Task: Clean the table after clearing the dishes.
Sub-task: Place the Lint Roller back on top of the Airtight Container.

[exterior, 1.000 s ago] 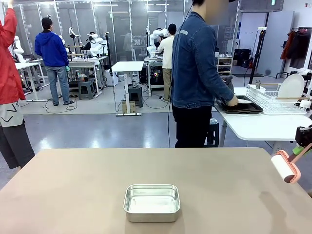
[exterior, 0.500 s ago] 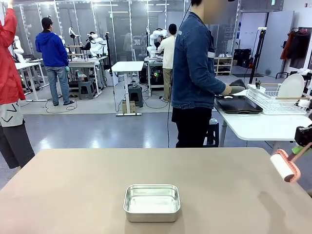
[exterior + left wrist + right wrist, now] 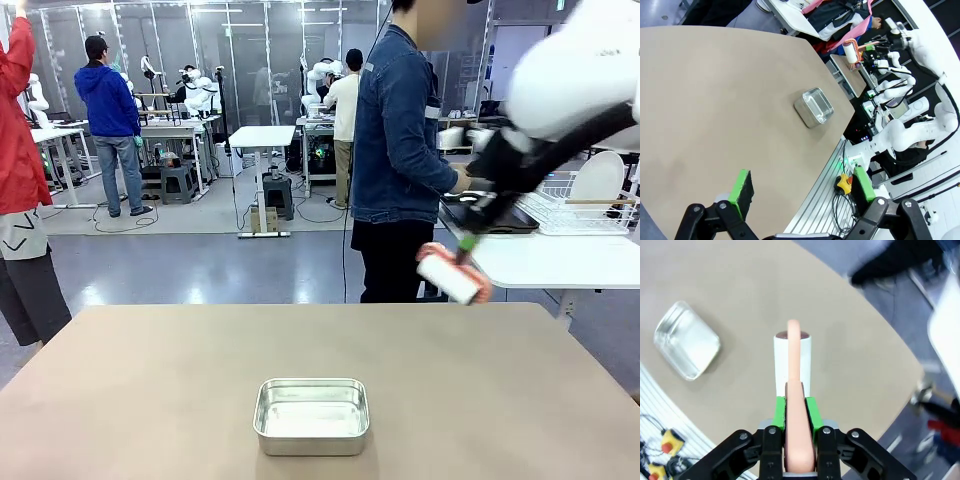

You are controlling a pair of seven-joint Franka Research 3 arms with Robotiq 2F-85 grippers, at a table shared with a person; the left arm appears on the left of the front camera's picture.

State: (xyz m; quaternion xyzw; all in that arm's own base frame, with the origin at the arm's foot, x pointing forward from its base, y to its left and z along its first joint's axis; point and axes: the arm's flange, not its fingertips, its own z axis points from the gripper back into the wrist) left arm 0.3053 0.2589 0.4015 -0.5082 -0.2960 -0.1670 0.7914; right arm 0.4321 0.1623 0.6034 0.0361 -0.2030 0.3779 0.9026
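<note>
1. Nearest us, the small steel pan sits on the table near its front edge, roughly centred. The beige top around it is bare.
2. In the left wrist view, our left gripper hangs above the table's near side with its green pads spread wide and nothing between them.
3. Our right gripper is clamped on the pink handle of a lint roller. In the front view the roller hangs in the air above the table's far right part, not touching the top.
4. Beyond the table, a person in a denim jacket stands at the white side table with a dark tray on it, beside a wire rack. We can make out a white plate there.
5. We judge the clearing is still going on, and the roller is on its way to the pan.
6. Next, we need to lower the roller into the pan and let go of it there.
</note>
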